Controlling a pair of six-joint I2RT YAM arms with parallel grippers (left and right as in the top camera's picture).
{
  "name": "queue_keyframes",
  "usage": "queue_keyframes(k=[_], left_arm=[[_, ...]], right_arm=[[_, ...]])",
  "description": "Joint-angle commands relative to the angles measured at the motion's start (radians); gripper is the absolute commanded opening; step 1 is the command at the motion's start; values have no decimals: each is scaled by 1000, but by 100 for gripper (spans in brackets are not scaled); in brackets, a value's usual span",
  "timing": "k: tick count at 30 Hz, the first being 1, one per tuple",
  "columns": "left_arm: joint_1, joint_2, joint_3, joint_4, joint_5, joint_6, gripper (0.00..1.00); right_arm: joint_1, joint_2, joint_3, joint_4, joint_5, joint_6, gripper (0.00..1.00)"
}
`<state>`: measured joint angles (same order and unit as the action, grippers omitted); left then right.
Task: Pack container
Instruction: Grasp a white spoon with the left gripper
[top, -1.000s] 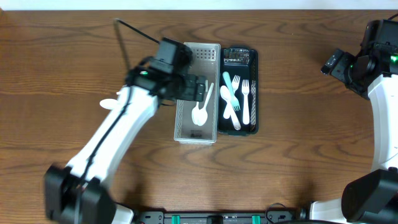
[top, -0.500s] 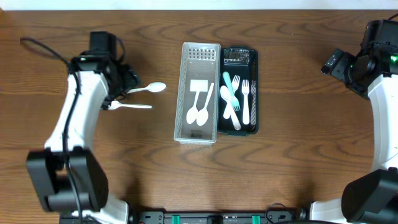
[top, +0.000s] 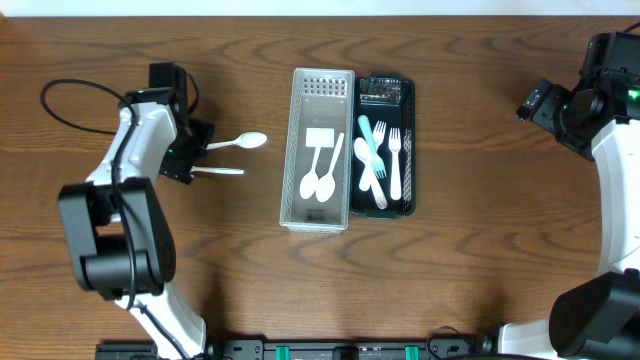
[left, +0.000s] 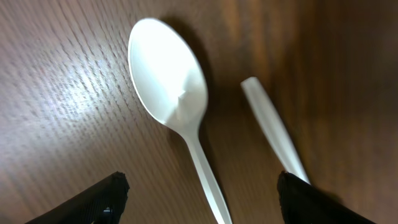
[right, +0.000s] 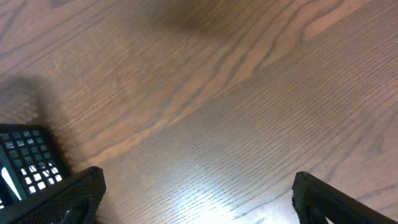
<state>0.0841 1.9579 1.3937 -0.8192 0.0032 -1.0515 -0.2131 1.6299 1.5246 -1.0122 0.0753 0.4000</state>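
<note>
Nearest in the left wrist view, only the two dark tips of the left gripper (left: 200, 186), cropped by the bottom edge, spread wide and clamping nothing. Between them, running out of frame, the thin handle of a white spoon (left: 169, 84), lying flat on the wooden table (left: 56, 112). Just beside it, blurred, the stem of a second white utensil (left: 272, 130), head out of sight behind the right-hand tip, so spoon or fork impossible to tell. From overhead, that head also covered by the gripper body. Left arm (top: 135, 150) reaching up the table's left side, wrist bent back toward the two loose utensils, well apart from the white basket (top: 296, 120). Inside the basket, two white spoons (top: 318, 182) side by side, with a small white rectangle (top: 320, 137) at their handle ends, too small to identify. Right beside the basket, a black tray (top: 410, 120) holding a teal fork (top: 366, 132) and white forks (top: 395, 160), overlapping. Farthest off, at the right edge, the right gripper (right: 196, 183), tips wide apart over bare wood, gripping nothing, a corner of the black tray showing at the left of its view.
</note>
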Motion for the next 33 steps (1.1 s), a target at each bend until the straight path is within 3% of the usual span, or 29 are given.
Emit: queue_keyframes(k=[1,6,13,17,22,24,33], left_arm=[[6,52,2,-6,32,-50,78],[6,85,2,-2,42,-69,68],[11,115,2,11,41,-14,65],[11,122,2,9,42,-3,41],[11,122,2,2,42,51,21],[11,122,2,-14,43,80,6],[8,-6,8,-39,193,394,6]], right_arm=[[-8,5,-3,-2,3,-5,99],[-8,5,-3,-2,3,-5,99],[-8,5,-3,-1,3,-5,99],[-8,5,-3,-2,3,-5,99],[-8,5,-3,-2,3,-5,99],[-8,5,-3,-1,3,-5,99],[-8,5,-3,-2,3,-5,99]])
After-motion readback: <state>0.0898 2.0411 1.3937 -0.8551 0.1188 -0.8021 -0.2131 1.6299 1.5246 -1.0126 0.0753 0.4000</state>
